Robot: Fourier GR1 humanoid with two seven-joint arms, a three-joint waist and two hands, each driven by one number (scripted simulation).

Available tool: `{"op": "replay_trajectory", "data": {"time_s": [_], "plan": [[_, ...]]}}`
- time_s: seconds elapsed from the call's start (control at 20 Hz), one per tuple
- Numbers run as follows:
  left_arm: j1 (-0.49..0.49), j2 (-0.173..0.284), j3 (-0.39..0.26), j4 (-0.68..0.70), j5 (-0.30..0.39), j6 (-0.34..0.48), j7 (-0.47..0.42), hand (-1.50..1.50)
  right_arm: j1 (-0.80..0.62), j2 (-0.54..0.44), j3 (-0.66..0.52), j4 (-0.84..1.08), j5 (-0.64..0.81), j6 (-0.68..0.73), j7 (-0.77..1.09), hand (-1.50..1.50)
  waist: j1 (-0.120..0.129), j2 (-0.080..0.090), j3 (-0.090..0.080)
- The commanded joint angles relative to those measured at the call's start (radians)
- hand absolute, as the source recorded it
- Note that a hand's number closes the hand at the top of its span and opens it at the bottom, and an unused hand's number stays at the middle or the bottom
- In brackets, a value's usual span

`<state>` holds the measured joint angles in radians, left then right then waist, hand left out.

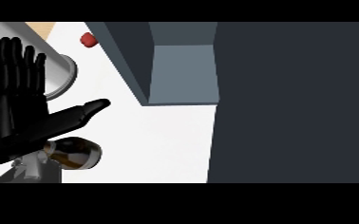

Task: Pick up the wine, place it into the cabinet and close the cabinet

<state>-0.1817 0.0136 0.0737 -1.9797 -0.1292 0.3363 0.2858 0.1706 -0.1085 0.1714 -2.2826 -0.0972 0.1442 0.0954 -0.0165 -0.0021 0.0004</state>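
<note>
Head view looks steeply down on a white tabletop (168, 142) that fills the middle and lower left of the frame. The cabinet (280, 104) takes up the right half as a broad dark slate surface running from the top to the bottom. Just left of it, in the upper middle, a paler grey-blue inner panel (184, 73) shows between a dark slanted side wall and that large dark surface, so the cabinet appears to stand open.

At the far left the left hand (24, 109) shows, black, back toward the camera. Its fingers (21, 64) are straight and spread upward, and the thumb (88, 110) sticks out to the right over the white surface; it holds nothing. The right hand does not show.

Just below the thumb, in the lower left of the frame, lies the wine (73, 153), a dark brown rounded bottle partly hidden by the hand. It sits on the tabletop, well apart from the cabinet opening.

Behind the fingertips, at the upper left, a grey metal cylinder (61, 73) stands partly covered by the hand. A small red object (88, 39) lies on the tabletop near the top, just beside the cabinet's slanted wall. A pale tan patch (42, 28) shows in the upper left corner.
</note>
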Motion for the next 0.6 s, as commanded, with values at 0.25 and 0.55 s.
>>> {"op": "replay_trajectory", "data": {"time_s": [0.25,0.55], "plan": [[-0.21,-0.013,-0.133,-0.008,-0.189,0.216,0.311,-1.5,0.162,-0.044,0.059,-0.296,-0.097,0.04,0.176,-1.5,0.003,-0.001,0.0],[-0.265,-0.014,-0.328,-0.03,-0.39,0.37,0.494,-1.5,0.115,-0.012,0.152,-0.359,-0.02,-0.03,0.276,-1.5,0.005,-0.002,0.0]]}}
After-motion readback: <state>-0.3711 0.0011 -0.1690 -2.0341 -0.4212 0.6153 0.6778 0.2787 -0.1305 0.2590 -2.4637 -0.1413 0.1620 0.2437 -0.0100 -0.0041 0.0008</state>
